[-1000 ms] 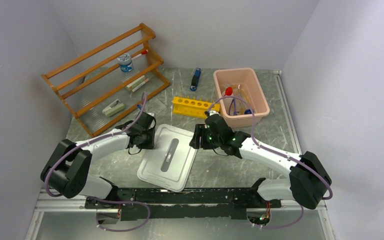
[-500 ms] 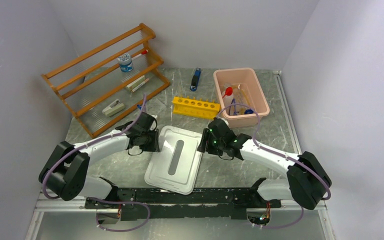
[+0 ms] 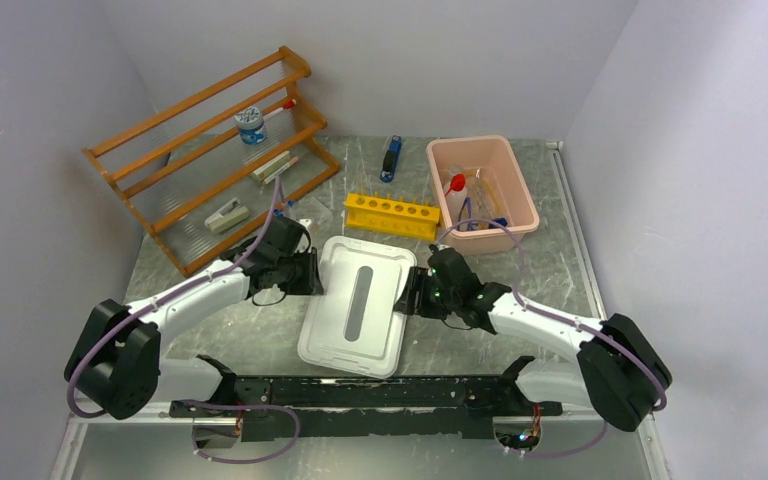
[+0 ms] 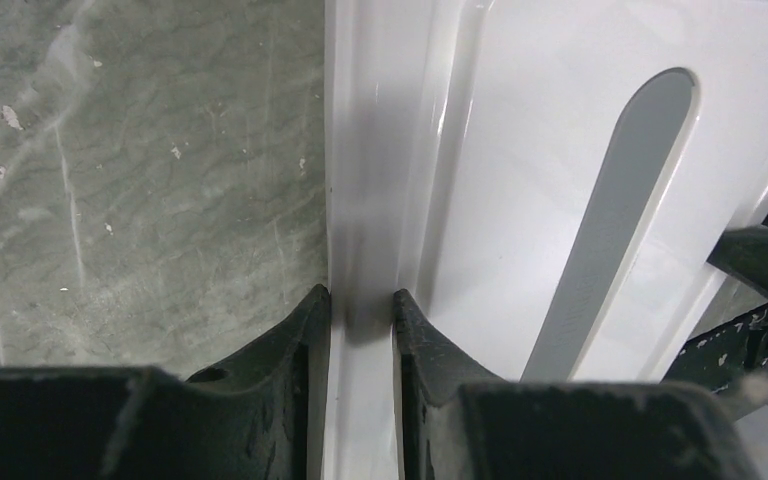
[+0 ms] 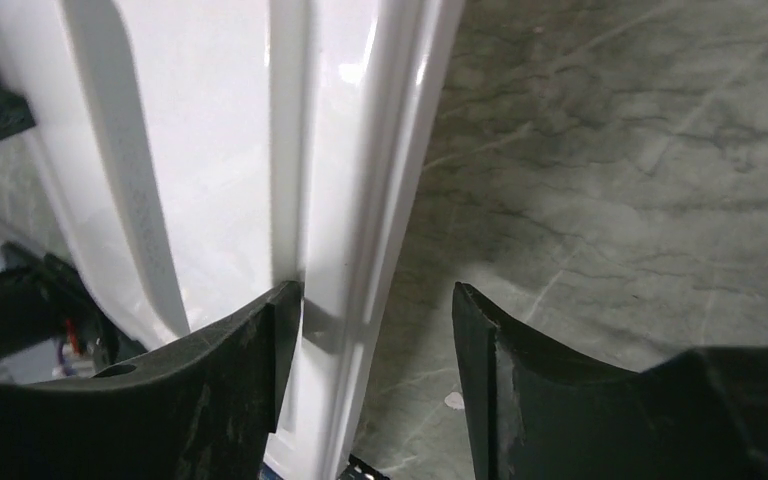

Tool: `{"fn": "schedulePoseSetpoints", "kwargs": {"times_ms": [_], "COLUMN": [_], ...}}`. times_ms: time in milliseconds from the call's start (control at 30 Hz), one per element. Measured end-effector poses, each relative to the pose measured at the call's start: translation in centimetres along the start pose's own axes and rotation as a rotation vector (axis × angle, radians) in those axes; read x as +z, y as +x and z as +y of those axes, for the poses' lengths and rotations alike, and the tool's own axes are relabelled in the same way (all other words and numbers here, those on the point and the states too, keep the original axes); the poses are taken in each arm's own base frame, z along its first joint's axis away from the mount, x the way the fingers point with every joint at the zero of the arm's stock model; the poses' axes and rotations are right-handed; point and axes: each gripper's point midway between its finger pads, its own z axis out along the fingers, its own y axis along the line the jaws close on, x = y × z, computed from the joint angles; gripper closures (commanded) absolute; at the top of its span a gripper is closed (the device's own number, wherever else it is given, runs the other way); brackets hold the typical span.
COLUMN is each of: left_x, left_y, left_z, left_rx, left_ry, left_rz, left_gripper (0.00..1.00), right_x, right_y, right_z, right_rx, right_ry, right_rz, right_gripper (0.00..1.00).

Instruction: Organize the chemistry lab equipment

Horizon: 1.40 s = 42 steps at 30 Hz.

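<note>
- Pinching the left rim of the white lid [image 4: 520, 200], the left fingers [image 4: 310, 325] squeeze it from both sides.
- The right fingers [image 5: 260, 335] are spread wide. The lid's right rim sits in the gap between them and is not squeezed.
- One right finger is over the lid, and the other is over the bare tabletop [image 5: 610, 150].
- The lid's grey stripe [image 3: 358, 300] runs down the middle, between the two pairs of fingers.
- I cannot tell if the lid is lying on the tabletop or lifted a little.
- A yellow rack [image 3: 392, 214] with round holes stands just past the far end of the lid, beyond both pairs of fingers.
- A pink bin [image 3: 520, 195] sits farther back, past the right fingers. The red-capped squeeze bottle [image 3: 457, 183] is inside it.
- A wooden shelf [image 3: 200, 105] stands past the left fingers. A small blue-topped jar [image 3: 250, 124] and small loose items [image 3: 227, 213] rest on its steps.
</note>
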Motion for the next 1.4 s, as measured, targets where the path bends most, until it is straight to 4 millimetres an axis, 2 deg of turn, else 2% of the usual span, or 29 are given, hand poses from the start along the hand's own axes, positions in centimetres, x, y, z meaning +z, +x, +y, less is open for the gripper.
{"fn": "schedulePoseSetpoints", "kwargs": {"times_ms": [200, 300, 467, 633, 733, 800, 933, 1000, 1067, 1233, 1367, 1400], "left_x": [0.2, 0.4, 0.4, 0.6, 0.6, 0.6, 0.6, 0.4, 0.0, -1.1, -1.2, -1.3], "left_y": [0.5, 0.7, 0.8, 1.1, 1.2, 1.3, 1.8, 1.9, 1.8, 0.1, -0.2, -0.2], "left_z": [0.8, 0.7, 1.1, 1.5, 1.7, 1.8, 2.0, 1.9, 0.9, -1.7, -2.0, -2.0], "left_rx": [-0.008, -0.021, -0.039, -0.055, -0.064, -0.073, -0.104, -0.124, -0.151, -0.190, -0.207, -0.208], "left_ry": [-0.024, -0.020, -0.039, -0.054, -0.064, -0.068, -0.070, -0.065, -0.017, 0.098, 0.109, 0.110], "left_rz": [0.007, 0.014, 0.013, 0.016, 0.017, 0.018, 0.021, 0.014, 0.002, -0.067, -0.077, -0.079], "left_gripper": [0.95, 0.95, 0.95, 0.95, 0.95, 0.95, 0.95, 0.95, 0.95, 0.95, 0.95, 0.92], "right_x": [-0.5, -0.7, -0.9, -0.8, -0.7, -0.8, -2.0, -2.9, -3.7, -4.7, -4.7, -4.8], "right_y": [0.9, 0.9, 0.7, 1.0, 0.9, 0.7, -0.8, -2.0, -2.8, -4.2, -4.8, -5.0], "right_z": [1.5, 2.9, 3.8, 3.9, 3.8, 3.8, 5.1, 6.3, 7.7, 10.4, 11.2, 11.1], "right_rx": [-0.075, -0.088, -0.087, -0.068, -0.050, -0.042, -0.028, -0.023, -0.016, 0.005, 0.007, 0.002], "right_ry": [-0.164, -0.237, -0.300, -0.311, -0.304, -0.306, -0.355, -0.405, -0.461, -0.547, -0.551, -0.547], "right_rz": [0.010, 0.014, 0.006, 0.021, 0.020, 0.012, -0.052, -0.102, -0.124, -0.121, -0.111, -0.114], "right_gripper": [0.26, 0.26, 0.33, 0.51, 0.56, 0.55, 0.44, 0.43, 0.45, 0.57, 0.75, 0.80]}}
